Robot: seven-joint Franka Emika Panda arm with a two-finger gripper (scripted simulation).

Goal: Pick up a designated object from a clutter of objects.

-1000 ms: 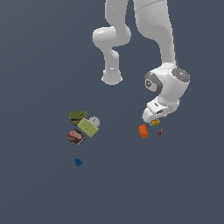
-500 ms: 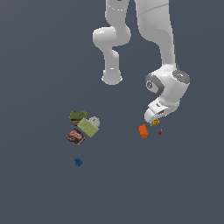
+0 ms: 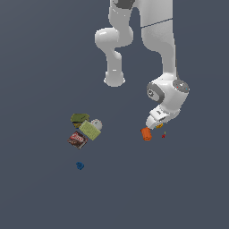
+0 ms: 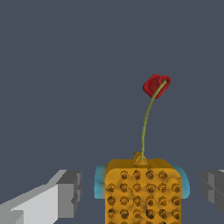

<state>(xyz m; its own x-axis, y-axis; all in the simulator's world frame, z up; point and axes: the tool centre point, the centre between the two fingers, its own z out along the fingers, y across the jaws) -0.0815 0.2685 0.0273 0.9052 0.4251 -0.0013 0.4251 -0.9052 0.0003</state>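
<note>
Designated object [image 4: 142,192], a yellow-orange box with cyan ends, lies between my hand's [image 4: 142,192] spread, untouching fingers [image 4: 70,192]. I judge it light, rigid, dimpled; grip across the cyan ends. A red blob [image 4: 155,84] lies beyond it.

Matt dimpled yellow-orange box [image 4: 142,192], smooth grey pincer fingers [image 4: 69,192]

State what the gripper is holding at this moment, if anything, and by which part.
Nothing is held. The gripper is open, its fingers on either side of the yellow-orange box, clear of its cyan ends.
</note>
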